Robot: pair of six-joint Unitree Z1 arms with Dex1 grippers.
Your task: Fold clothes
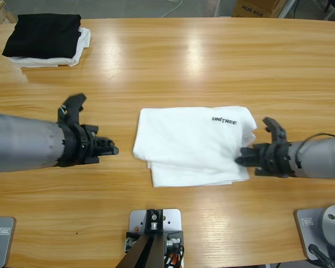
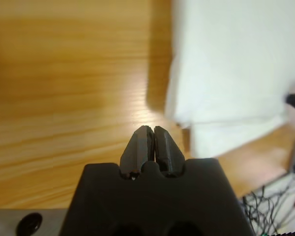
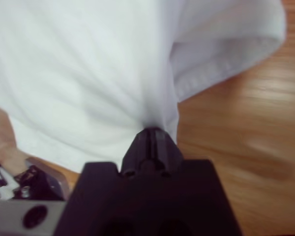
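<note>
From where I stand, the left pincer (image 1: 113, 149) sits clenched on nothing, resting low over bare bench (image 1: 184, 61) just beside the folded white T-shirt (image 1: 192, 145), apart from its near edge. The shirt lies in the middle of the bench as a layered rectangle, lettering up. At its far side the right pincer (image 1: 240, 157) is pressing its shut tips down on the shirt near the edge, the cloth puckering under them. The risk, I reckon, sits there: with only one side pressed down and the left doing nothing, any pull could drag the whole stack across the wood or peel the top layers askew, spoiling the fold. The pressing tips could also slip off mid-move. The black garment (image 1: 42, 34) on the smaller white cloth (image 1: 81, 44) lies well apart.
</note>
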